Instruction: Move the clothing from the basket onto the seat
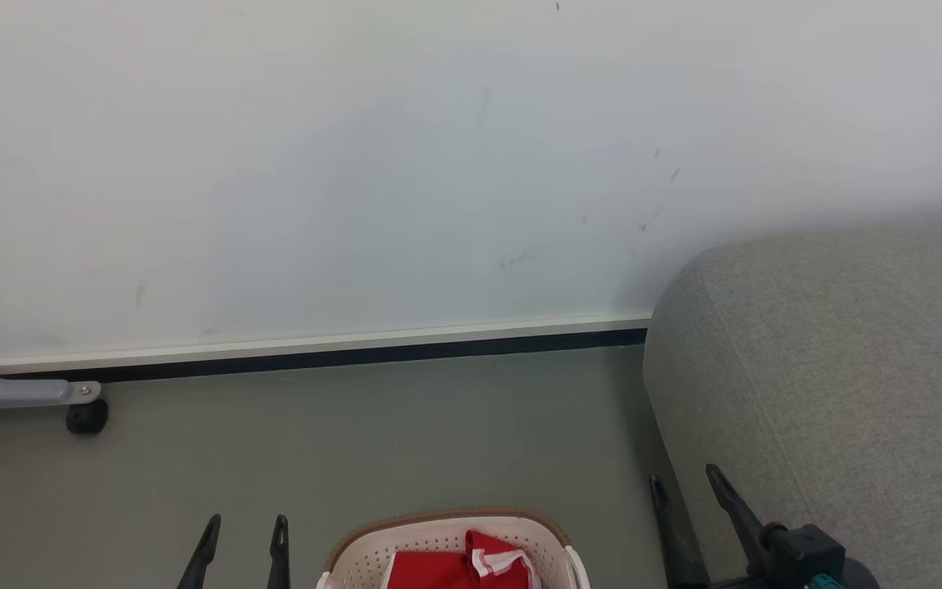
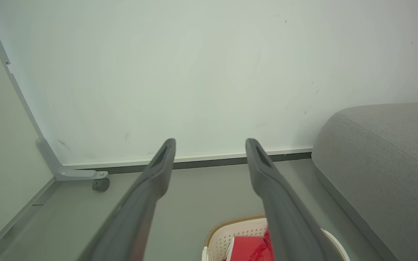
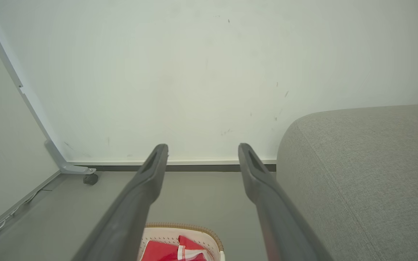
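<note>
The bright red, thin-fabric clothing (image 1: 438, 571) with white stripe trim lies bunched inside the cream-white perforated plastic basket (image 1: 373, 550) with a brown rim. The basket stands on the grey-green floor (image 1: 373, 433) at the bottom edge of the head view, cut off by the frame. The seat (image 1: 839, 368), a large grey woven-fabric sofa with rounded edges, stands to the robot's right of the basket, its far end against the pale wall (image 1: 405, 164).

The left pincer (image 1: 247, 519) hangs over bare floor just left of the basket, its two long dark fingers spread wide and gripping nothing. The right pincer (image 1: 684, 474) is also spread wide and empty, raised just in front of the seat's rounded side, to the right of the basket.

A grey metal leg (image 1: 21, 391) with a black caster wheel (image 1: 87, 417) stands at the far left by the white skirting board (image 1: 316, 343).
</note>
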